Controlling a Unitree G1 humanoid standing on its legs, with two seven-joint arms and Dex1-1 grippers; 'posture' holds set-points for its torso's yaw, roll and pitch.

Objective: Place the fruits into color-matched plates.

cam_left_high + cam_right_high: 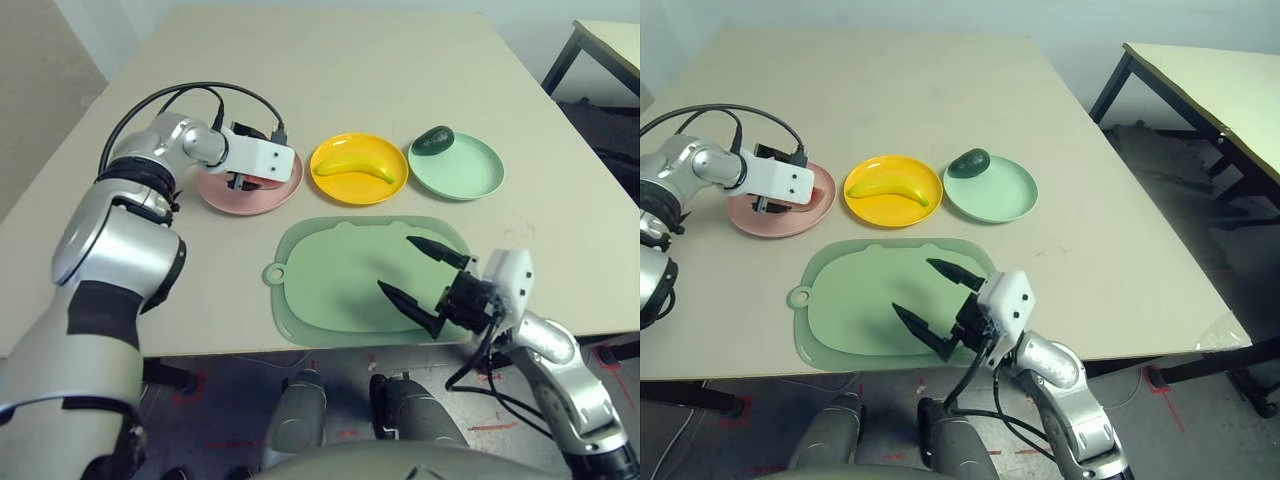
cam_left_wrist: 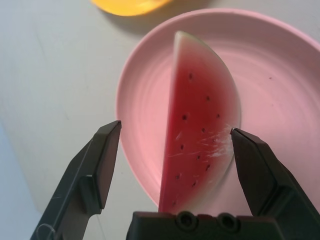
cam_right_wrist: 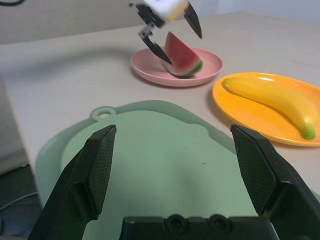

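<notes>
Nearest: my right fingers point(image 1: 420, 275), two black tapered prongs spread wide and holding nothing, poised just over the near edge of the cutting mat point(image 1: 330, 290). The mat is a smooth, pale green rounded rectangle with a ring tab at one corner, lying flat on the matte beige counter point(image 1: 400, 70).

Beyond the mat, a row of three round, shallow, glossy plates:
- Pink plate point(image 2: 280, 75), faint concentric ridges on its floor. The watermelon wedge point(image 2: 200, 125) stands in it on its rind, red flesh with small dark seeds and a pale margin. My left fingers point(image 2: 175, 135) flank the wedge, released and spread; whether the one beside the flesh still touches it, I cannot tell.
- Yellow plate point(image 1: 358, 168), in the middle, with the smooth curved banana point(image 1: 354, 170) lying across it.
- Mint green plate point(image 1: 458, 168), with the dark green, rounded avocado point(image 1: 434, 139) at its far rim.

No writing or labels readable on any item.
</notes>
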